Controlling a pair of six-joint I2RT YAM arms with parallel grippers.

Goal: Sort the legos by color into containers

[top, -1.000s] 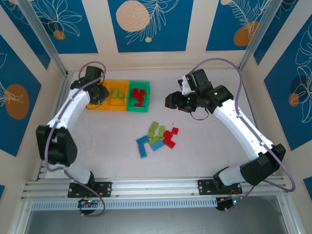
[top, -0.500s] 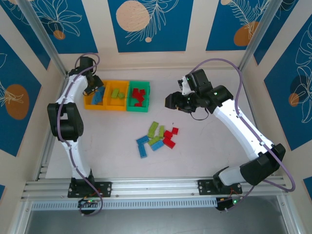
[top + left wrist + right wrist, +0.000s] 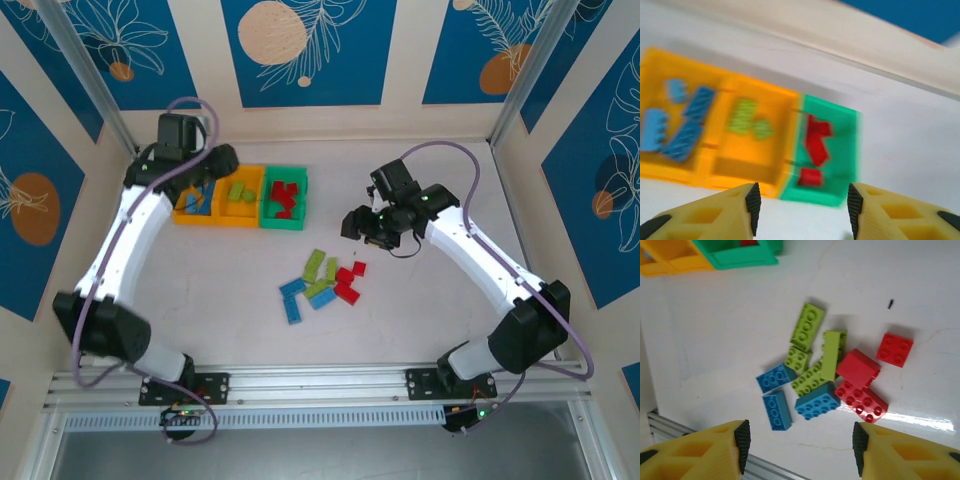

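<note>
The row of containers (image 3: 241, 197) sits at the far left of the counter (image 3: 430, 320), and I take its green bin (image 3: 854, 145) as my mark. That bin holds red bricks (image 3: 816, 142). The middle orange bin (image 3: 747, 162), touching the green bin's left side, holds lime bricks (image 3: 747, 120). The end orange bin (image 3: 670, 170), farthest from the green bin, holds blue bricks (image 3: 687, 125).

The left gripper (image 3: 215, 162) hangs over the far edge of that end bin. In its wrist view the left gripper (image 3: 802, 205) has its jaws apart with nothing between them.

The loose legos (image 3: 322, 280) lie in a small heap on the counter, on the near side of the green bin and a little to its right, well apart from it. Seen from the right wrist the heap has lime pieces (image 3: 808, 326) toward the green bin, blue pieces (image 3: 776, 410) on the near side, and red pieces (image 3: 857, 368) on the side away from it, many of them touching.

The right gripper (image 3: 355, 222) hovers to the right of the green bin, above the heap's far side. Its jaws stand apart and empty (image 3: 800, 442).
</note>
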